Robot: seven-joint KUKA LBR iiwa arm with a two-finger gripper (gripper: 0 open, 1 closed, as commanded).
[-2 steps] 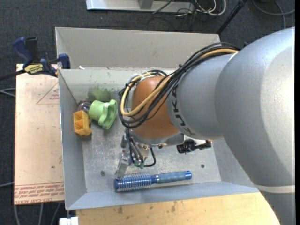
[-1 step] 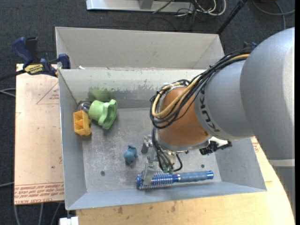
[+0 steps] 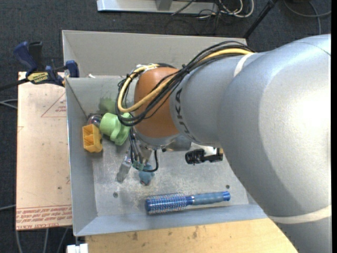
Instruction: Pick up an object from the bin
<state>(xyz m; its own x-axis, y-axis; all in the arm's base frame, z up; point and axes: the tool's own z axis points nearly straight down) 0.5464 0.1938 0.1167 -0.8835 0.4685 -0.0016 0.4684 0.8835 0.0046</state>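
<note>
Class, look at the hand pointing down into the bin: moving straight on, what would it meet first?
Most likely the bare bin floor: the hand points down at a gap between the green lump and the blue hairbrush. Its height is unclear.

Against the left wall of the bin (image 3: 79, 157), a small box (image 3: 92, 138), with a lumpy toy (image 3: 113, 127) touching its right side. Near the middle of the floor, below the toy, the gripper (image 3: 134, 174); to its right, under the arm, a small clip-like piece (image 3: 197, 156). Along the view's bottom wall, below both, a hairbrush (image 3: 184, 201) lying crosswise, handle to the right.
</note>
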